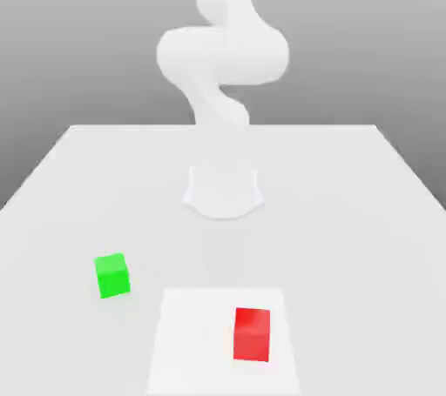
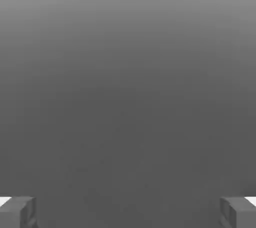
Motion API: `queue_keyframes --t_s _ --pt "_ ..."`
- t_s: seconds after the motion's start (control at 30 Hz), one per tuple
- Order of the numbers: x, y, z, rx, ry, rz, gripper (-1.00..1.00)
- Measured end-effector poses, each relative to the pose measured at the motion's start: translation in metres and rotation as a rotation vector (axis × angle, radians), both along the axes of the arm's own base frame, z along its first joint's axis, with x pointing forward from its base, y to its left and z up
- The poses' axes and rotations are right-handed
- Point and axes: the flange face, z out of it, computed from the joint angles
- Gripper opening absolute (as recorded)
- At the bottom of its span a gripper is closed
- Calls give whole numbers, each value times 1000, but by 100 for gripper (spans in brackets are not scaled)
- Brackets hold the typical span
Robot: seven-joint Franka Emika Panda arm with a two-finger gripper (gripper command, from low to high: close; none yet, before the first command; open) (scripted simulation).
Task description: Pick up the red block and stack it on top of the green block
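Observation:
The red block [image 1: 251, 333] stands near the front of the white table, toward the exterior view's right, on a paler white rectangular patch [image 1: 187, 342]. The green block [image 1: 112, 275] sits on the table to its left and slightly farther back, well apart from it. In the hand view my gripper [image 2: 128, 213] is open: two grey fingertips [image 2: 18, 212] show at the frame's corners, far apart, with nothing between them. Beyond them lies only plain grey background, with neither block there.
The arm's white base [image 1: 223, 191] sits mid-table behind both blocks, and its links [image 1: 222, 50] rise and leave the exterior view at the top. The table's far edge [image 1: 223, 127] runs behind the base.

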Motion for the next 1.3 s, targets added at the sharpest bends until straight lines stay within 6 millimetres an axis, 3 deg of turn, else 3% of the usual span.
queue_keyframes --t_s 0.17,0.37,0.53,0.7,0.77,0.9,0.93,1.13,1.3 --pt "54 9 -103 3 166 -19 0" --pt "83 19 -230 9 359 -38 0" --pt "79 26 -336 17 520 -53 0" --pt "51 35 -434 29 682 -63 0" --pt "46 36 -463 33 709 -67 0" --pt "43 36 -509 34 717 -69 0" --pt "43 36 -517 34 717 -68 -100" --pt "42 36 -521 33 717 -68 -100" --pt "44 36 -479 33 717 -69 -100"
